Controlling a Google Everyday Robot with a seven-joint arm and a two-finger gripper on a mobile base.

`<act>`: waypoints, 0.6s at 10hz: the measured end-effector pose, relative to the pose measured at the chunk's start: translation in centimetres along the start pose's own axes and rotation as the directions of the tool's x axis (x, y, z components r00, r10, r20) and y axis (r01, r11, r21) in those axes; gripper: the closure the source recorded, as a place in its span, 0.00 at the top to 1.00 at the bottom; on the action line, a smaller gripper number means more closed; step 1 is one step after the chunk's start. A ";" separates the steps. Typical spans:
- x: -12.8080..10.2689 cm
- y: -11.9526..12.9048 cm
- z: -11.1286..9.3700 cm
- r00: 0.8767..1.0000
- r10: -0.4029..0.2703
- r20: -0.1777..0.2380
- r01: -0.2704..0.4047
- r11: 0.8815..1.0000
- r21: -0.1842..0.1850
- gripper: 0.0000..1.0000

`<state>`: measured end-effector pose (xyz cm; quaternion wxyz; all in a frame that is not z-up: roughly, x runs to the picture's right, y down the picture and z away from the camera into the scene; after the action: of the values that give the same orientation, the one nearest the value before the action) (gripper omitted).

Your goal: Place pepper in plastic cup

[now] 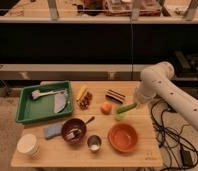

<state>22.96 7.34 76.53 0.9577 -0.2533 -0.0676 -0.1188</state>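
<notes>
Gripper point(137, 101): largely hidden behind the white arm point(164, 87); at the pepper's right end.
Pepper point(126, 107): lies tilted over the plastic cup point(119, 115).
Nearby: orange fruit point(106, 108) left, orange-red bowl point(123, 137) in front.

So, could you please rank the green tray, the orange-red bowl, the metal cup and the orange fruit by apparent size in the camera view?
1. Green tray
2. Orange-red bowl
3. Metal cup
4. Orange fruit, only slightly smaller than the cup

The tool is holding the pepper.
</notes>
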 end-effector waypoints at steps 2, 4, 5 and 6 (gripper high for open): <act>0.5 -0.5 0.7 1.000 0.020 -0.003 -0.020 1.000 -0.008 0.14; 0.9 -0.8 1.3 0.999 0.037 -0.006 -0.037 0.999 -0.012 0.16; 1.1 -0.9 1.6 0.999 0.046 -0.013 -0.046 0.999 -0.018 0.26; 1.1 -0.9 1.8 0.999 0.049 -0.021 -0.050 0.999 -0.021 0.35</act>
<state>23.67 7.29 78.74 0.9582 -0.2639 -0.0505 -0.0984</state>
